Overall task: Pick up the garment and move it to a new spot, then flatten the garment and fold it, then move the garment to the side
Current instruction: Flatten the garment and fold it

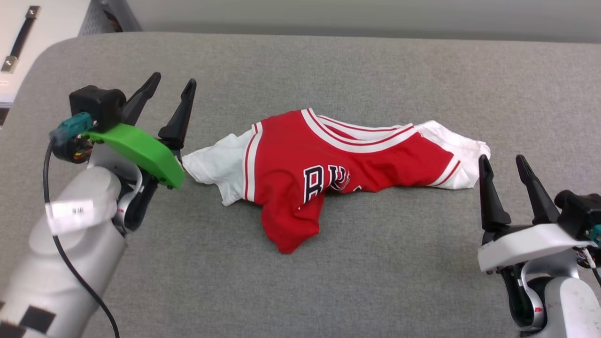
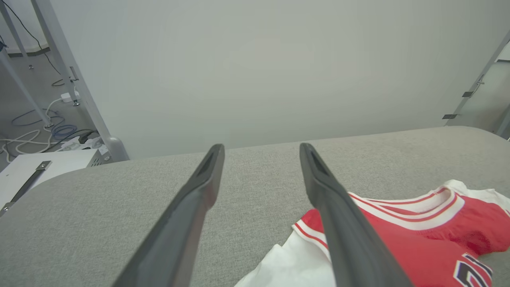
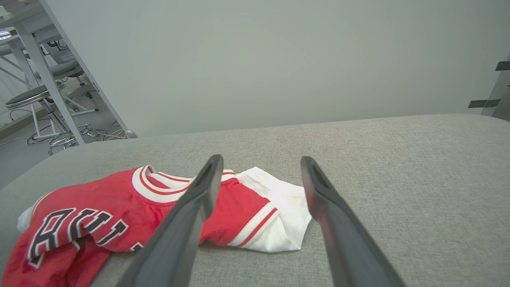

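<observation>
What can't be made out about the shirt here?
Head view: folds hide most of the garment print; hem bunched out of sight.
Left wrist view: left tool finger covers the sleeve seam; print cut by the edge.
Right wrist view: right tool finger hides part of the collar.

Garment (image 1: 291, 155) at middle of table (image 1: 422, 263)

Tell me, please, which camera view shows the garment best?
The head view: the whole garment lies crumpled, both white sleeves visible. The left wrist view catches one sleeve and the collar at its lower right; the right wrist view shows the print, collar and other sleeve, cut off at the lower left.
</observation>
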`<state>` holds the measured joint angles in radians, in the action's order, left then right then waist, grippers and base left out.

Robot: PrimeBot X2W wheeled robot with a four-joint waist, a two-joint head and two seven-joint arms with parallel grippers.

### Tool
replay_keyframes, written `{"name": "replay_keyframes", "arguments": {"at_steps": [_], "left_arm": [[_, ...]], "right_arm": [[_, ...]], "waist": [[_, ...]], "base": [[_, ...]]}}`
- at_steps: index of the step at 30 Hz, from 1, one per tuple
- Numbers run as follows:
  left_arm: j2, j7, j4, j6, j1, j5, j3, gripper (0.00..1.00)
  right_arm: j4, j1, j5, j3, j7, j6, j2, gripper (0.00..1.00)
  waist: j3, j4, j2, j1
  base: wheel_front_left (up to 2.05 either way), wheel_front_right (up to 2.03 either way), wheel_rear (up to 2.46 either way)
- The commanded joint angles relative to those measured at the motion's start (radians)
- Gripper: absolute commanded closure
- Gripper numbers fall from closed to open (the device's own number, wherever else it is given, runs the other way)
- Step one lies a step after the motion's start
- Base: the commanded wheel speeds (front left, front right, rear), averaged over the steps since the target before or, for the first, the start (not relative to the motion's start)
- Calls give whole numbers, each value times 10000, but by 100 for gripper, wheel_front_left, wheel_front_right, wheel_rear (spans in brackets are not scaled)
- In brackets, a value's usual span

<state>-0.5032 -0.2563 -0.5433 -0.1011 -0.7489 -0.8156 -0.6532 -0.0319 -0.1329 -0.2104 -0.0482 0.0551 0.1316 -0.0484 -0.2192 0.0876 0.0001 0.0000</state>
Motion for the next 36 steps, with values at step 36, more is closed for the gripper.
{"name": "replay_keyframes", "arguments": {"at_steps": [36], "left_arm": [[3267, -54, 4745, -292, 5540, 4449, 4590, 0]], "right_arm": [[-83, -760, 509, -787, -6341, -9, -903, 0]], "waist": [[3, 1069, -1, 0]], "base": [[0, 0, 0]]}}
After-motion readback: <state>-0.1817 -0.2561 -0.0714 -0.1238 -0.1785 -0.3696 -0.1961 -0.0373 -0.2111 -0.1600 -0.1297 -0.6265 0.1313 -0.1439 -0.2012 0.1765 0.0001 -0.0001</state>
